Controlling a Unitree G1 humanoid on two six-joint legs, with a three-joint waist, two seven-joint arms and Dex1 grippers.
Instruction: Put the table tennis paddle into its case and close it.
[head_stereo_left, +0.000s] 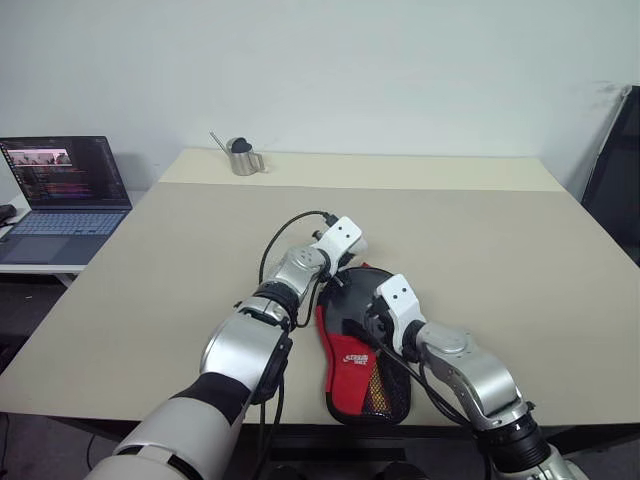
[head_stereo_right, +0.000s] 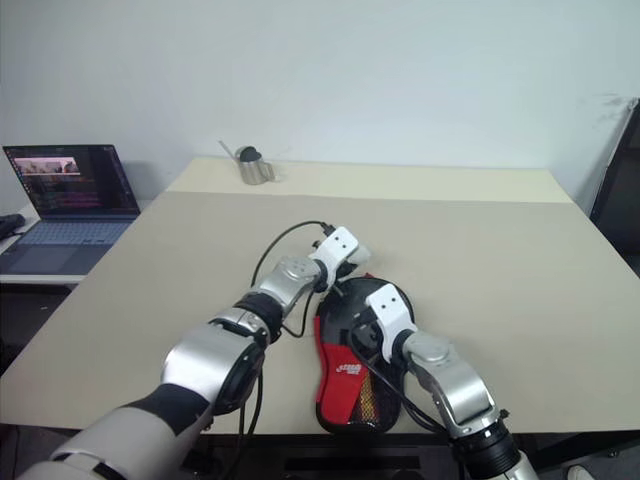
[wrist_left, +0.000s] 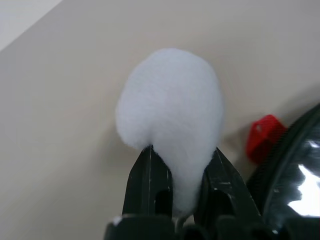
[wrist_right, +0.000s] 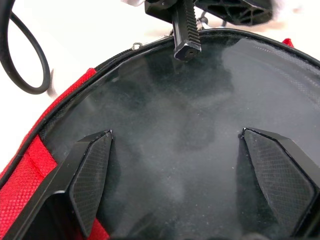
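The case (head_stereo_left: 352, 365) lies flat at the table's front middle, with its red panel, white logo and mesh pocket nearest me. Its round far end is a shiny black face (wrist_right: 170, 115) inside the zip rim. I cannot tell whether that face is the table tennis paddle's rubber or the case's cover. My left gripper (wrist_left: 182, 160) is at the far rim of the case, shut on a white fluffy tuft (wrist_left: 172, 100). A small red tab (wrist_left: 264, 136) sits beside it. My right gripper (wrist_right: 177, 150) hovers over the black face with its fingers (wrist_right: 90, 175) wide apart and nothing between them.
A metal cup (head_stereo_left: 241, 157) stands near the far edge of the beige table (head_stereo_left: 480, 260). An open laptop (head_stereo_left: 65, 195) sits on a lower surface to the left. A black cable (head_stereo_left: 285, 235) loops off my left wrist. A dark object (head_stereo_left: 615, 170) stands at the right edge.
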